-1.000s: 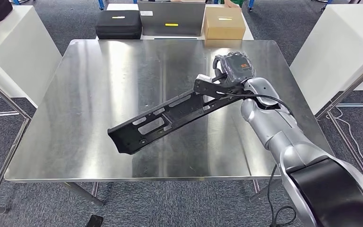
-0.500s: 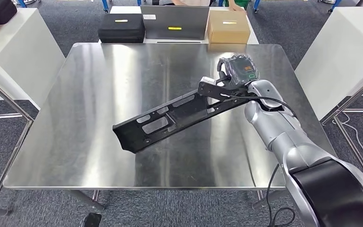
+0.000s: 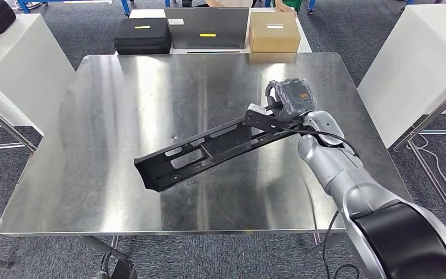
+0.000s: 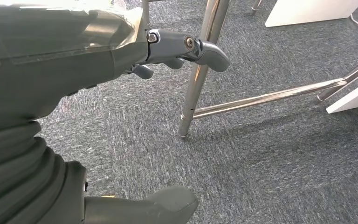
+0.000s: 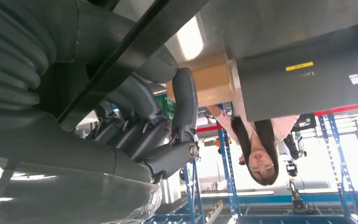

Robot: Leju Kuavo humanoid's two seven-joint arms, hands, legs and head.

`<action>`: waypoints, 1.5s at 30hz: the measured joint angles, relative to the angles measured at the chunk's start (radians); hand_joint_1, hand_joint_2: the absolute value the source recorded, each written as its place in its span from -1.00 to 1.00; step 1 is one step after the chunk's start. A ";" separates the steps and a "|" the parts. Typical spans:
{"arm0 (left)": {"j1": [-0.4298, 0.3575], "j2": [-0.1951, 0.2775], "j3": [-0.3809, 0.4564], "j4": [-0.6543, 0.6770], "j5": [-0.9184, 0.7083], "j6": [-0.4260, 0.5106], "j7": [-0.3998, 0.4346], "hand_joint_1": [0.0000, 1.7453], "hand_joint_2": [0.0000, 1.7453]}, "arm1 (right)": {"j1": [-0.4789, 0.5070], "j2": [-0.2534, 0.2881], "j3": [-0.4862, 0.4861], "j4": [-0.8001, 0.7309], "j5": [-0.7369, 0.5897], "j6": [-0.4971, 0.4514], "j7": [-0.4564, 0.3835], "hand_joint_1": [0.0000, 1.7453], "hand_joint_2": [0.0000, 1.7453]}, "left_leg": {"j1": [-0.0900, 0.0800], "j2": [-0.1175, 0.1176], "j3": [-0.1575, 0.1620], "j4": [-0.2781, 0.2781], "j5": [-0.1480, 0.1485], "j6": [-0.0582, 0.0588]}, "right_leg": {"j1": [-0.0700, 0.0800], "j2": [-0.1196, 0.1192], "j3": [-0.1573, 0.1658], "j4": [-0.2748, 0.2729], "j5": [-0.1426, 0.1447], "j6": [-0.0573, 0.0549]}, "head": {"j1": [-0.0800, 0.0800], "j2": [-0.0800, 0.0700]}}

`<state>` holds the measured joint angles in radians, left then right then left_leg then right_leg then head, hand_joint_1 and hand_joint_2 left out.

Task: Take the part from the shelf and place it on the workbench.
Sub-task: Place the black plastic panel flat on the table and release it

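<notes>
My right hand point(image 3: 290, 96) grips the upper end of the part point(image 3: 203, 148), a long black slotted bracket. The part slants down across the steel workbench point(image 3: 122, 93), and its low end lies near the middle front of the top; whether it touches the metal I cannot tell. In the right wrist view the part point(image 5: 135, 46) runs as a dark bar through the right hand point(image 5: 168, 116), whose fingers curl around it. My left hand point(image 4: 51, 60) hangs beside the workbench above the carpet, fingers and thumb apart, holding nothing.
Behind the workbench stand a black case point(image 3: 142, 35), a grey case point(image 3: 208, 27) and a cardboard box point(image 3: 274, 32). White tables flank it at left point(image 3: 17, 64) and right point(image 3: 418, 64). A person point(image 5: 256, 140) stands beyond the far side. A chrome leg point(image 4: 200, 70) is near my left hand.
The view has shifted a little. My right hand with the part has drawn slightly nearer to me over the workbench; the grip is unchanged.
</notes>
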<state>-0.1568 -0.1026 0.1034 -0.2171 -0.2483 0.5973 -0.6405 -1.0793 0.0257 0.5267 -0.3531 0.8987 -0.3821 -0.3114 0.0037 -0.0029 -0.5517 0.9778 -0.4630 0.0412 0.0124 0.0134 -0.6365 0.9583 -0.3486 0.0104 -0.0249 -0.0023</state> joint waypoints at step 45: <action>0.054 0.029 0.098 0.000 0.051 -0.041 0.036 -1.00 -1.00 | -0.094 -0.285 -0.048 -0.023 0.107 0.390 0.245 -1.00 1.00 | -0.004 -0.001 0.000 0.001 -0.001 0.001 | -0.004 -0.002 0.002 0.000 0.000 0.000 | 0.000 0.000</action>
<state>-0.1029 -0.0735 0.2017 -0.2167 -0.1971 0.5566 -0.6047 -1.1730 -0.2598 0.4789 -0.3764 1.0059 0.0076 -0.0660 0.0001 -0.0043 -0.5519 0.9786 -0.4642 0.0421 0.0086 0.0117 -0.6348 0.9582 -0.3486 0.0106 -0.0250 -0.0023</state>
